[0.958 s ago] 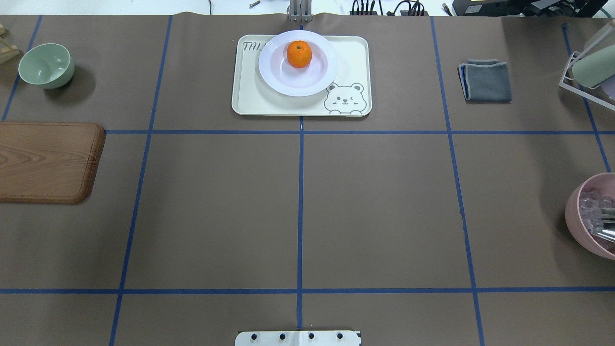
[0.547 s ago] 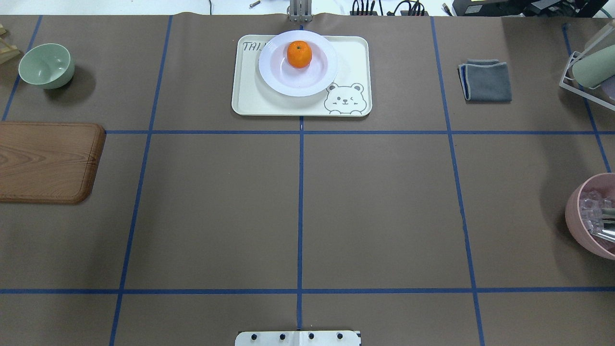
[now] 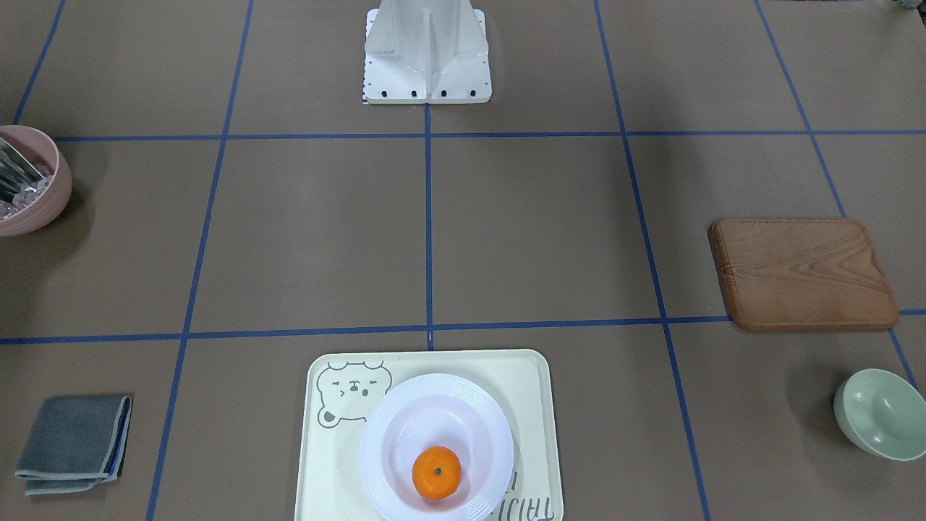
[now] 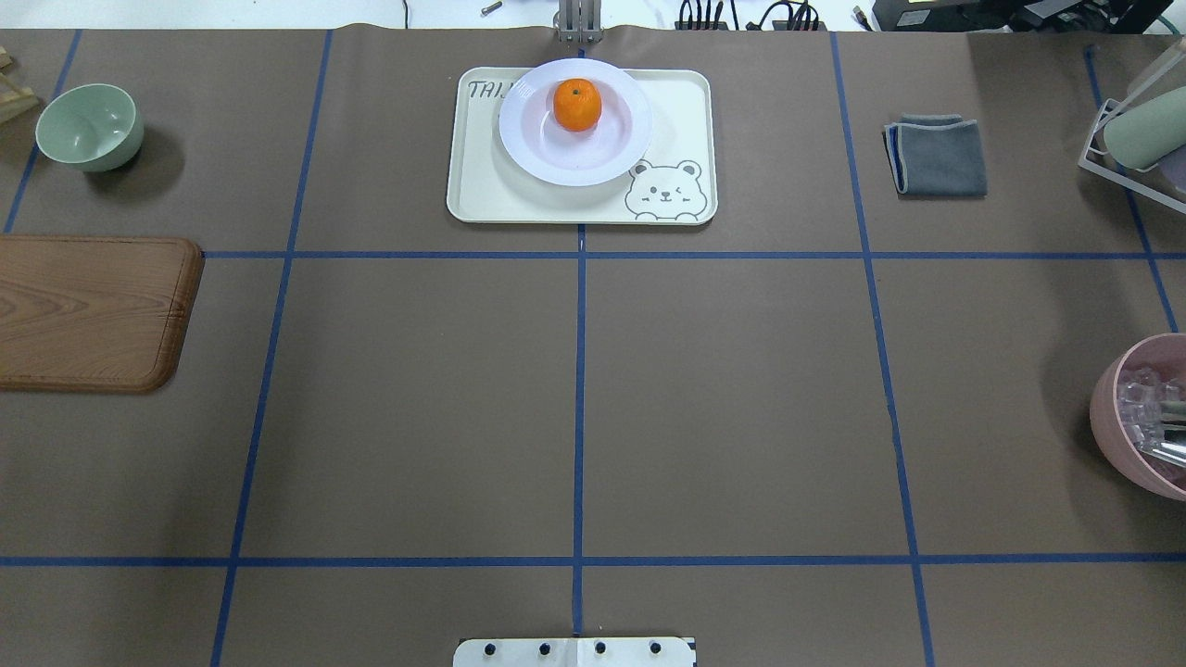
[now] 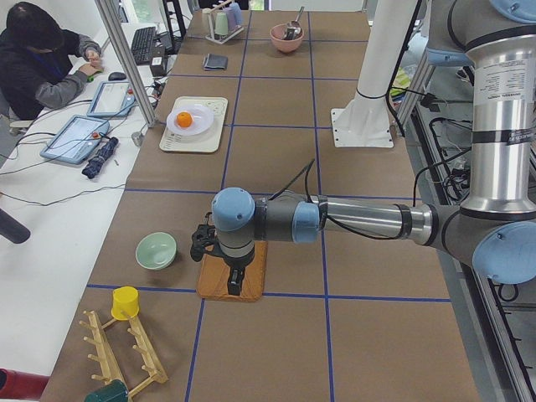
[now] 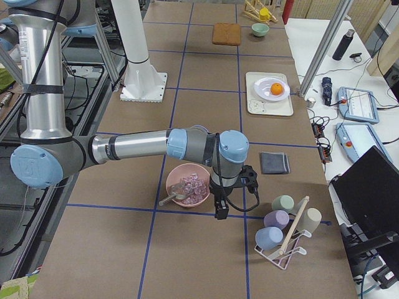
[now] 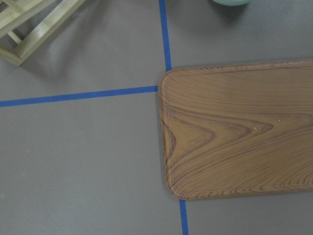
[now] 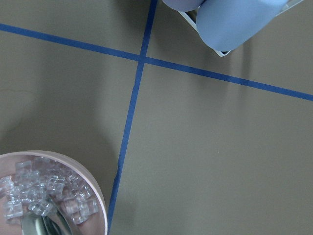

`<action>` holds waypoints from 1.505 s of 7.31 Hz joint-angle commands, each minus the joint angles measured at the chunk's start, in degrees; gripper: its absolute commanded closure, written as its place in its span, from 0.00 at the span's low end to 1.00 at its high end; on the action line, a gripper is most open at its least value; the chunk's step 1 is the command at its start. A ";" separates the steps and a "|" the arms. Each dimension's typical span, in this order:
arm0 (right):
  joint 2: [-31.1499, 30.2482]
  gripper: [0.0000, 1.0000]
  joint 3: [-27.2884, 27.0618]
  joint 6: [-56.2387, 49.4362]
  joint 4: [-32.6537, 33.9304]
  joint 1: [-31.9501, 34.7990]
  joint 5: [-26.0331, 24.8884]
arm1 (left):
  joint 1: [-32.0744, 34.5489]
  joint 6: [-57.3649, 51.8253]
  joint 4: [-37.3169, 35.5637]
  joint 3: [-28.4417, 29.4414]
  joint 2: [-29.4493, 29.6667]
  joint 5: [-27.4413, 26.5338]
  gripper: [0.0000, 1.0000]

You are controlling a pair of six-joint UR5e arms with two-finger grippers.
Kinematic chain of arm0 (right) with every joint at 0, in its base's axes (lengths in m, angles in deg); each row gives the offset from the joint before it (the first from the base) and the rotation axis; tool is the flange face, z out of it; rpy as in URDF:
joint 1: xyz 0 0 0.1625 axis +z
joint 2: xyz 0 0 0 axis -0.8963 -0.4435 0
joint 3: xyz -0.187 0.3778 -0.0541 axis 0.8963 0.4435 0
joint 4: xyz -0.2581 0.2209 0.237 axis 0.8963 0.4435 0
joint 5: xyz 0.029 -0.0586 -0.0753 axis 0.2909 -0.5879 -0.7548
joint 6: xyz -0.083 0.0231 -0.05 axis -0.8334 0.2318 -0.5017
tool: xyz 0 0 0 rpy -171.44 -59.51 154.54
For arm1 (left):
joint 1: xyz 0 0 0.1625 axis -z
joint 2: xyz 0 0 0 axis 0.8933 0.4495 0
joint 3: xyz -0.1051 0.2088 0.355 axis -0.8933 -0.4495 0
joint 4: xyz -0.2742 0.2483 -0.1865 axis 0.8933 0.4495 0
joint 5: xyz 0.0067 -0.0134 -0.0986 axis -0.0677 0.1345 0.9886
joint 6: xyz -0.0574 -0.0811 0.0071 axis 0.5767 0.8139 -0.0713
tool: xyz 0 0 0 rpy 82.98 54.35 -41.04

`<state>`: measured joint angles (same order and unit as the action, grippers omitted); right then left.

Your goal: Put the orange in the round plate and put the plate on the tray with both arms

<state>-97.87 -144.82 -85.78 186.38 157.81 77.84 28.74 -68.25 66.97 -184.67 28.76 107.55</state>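
**Both claws hang at the table's ends, orange on its plate on the tray**

The left gripper [image 5: 235,285] points straight down over the wooden board [image 5: 255,272], high above its near edge. From the side I cannot tell whether its fingers stand wide or narrow. The mint-green bowl [image 5: 156,249] sits near it, off the board on the operators' side.

The right gripper [image 6: 219,210] hangs at the opposite end, also pointing down. It is just beside the pink bowl [image 6: 176,176] of clear cubes, on the side away from the robot's base. Its fingers are no easier to read, so I cannot tell their state either. A rack of pastel cups [image 6: 282,219] stands near it, and a folded grey cloth [image 6: 274,162] lies a little beyond it.

Neither claw holds anything of the task. The orange [image 4: 577,104] rests inside the round plate [image 4: 533,148], toward its far side. The plate sits on the tray [image 4: 482,190], covering part of the lettering. All three are well apart from both claws, midway between them along the table's far edge.
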 commanded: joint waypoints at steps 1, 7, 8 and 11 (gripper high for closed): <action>0.38 0.00 0.05 0.05 -0.02 -0.01 2.76 | 0.00 -0.19 0.05 0.23 -0.23 0.00 0.02; -0.85 0.00 -1.62 1.54 -2.13 -0.01 1.37 | 0.00 -0.36 0.05 0.50 -0.23 0.00 0.02; -0.85 0.00 -1.62 5.55 -2.22 -0.09 1.46 | 0.00 -0.36 0.14 0.41 -0.23 0.00 0.02; -1.64 0.00 1.27 14.35 -10.99 -2.54 1.55 | 0.00 -0.36 0.14 0.24 -0.23 0.00 0.02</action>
<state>-99.25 -144.86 -75.33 178.65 156.53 79.35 28.73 -68.61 67.04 -184.36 28.53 107.55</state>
